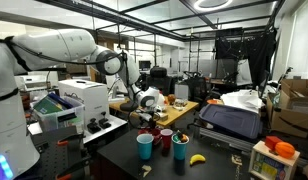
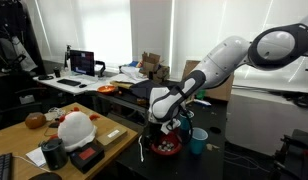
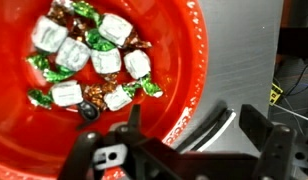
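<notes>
Hovering over bowl (image 3: 189,70) | your fingers (image 3: 259,135) gape wide, holding nothing | candies (image 3: 89,55) look light, crinkly, slippery | best pinch one across its wrapped middle.

A research lab: cluttered workbenches (image 2: 19,140), a monitor (image 2: 84,62) and a printer (image 1: 82,98).
</notes>
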Robot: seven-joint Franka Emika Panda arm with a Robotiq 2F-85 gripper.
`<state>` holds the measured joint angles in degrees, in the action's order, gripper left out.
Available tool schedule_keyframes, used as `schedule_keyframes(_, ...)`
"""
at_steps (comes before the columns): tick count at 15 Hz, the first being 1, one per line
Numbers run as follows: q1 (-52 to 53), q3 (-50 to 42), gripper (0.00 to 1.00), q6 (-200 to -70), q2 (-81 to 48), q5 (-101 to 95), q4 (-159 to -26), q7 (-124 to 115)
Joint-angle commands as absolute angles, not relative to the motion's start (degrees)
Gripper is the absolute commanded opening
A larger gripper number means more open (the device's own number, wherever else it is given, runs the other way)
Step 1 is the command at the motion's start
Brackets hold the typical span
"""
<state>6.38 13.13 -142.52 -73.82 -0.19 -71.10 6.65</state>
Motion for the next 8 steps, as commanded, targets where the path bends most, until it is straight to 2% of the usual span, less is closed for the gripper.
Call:
schedule_keyframes(1,6.6,12.9,1.0,-141.0,-70.7,-0.3,-74.5,5.9)
schedule_keyframes(8,2.1,21.3,1.0,-139.0,-71.4,1.1,-75.2,16.0)
